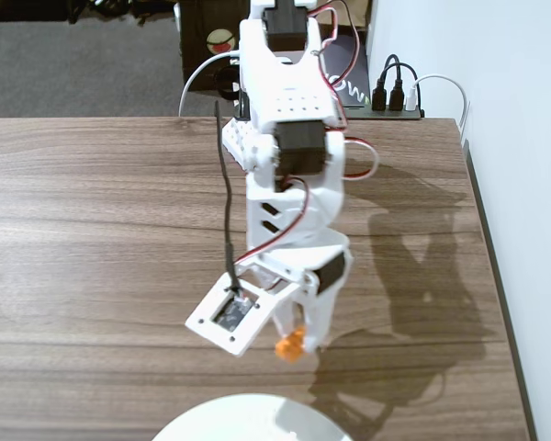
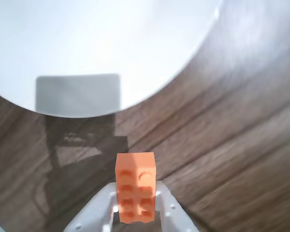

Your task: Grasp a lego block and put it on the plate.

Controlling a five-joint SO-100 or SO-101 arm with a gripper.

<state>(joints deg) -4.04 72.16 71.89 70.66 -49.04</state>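
In the wrist view the gripper point(image 2: 135, 212) holds the brick point(image 2: 135, 186) clamped between its white fingers, studded face toward the camera, raised off the wooden worktop point(image 2: 232, 159). Just ahead of the gripper lies the plate point(image 2: 96, 43), its rim curving past a grey shadow; the brick is not yet over it. In the fixed view the gripper point(image 1: 298, 344) hangs above the worktop point(image 1: 92, 230) with the brick point(image 1: 290, 345) at its tip, the plate point(image 1: 248, 421) just beyond it at the bottom edge.
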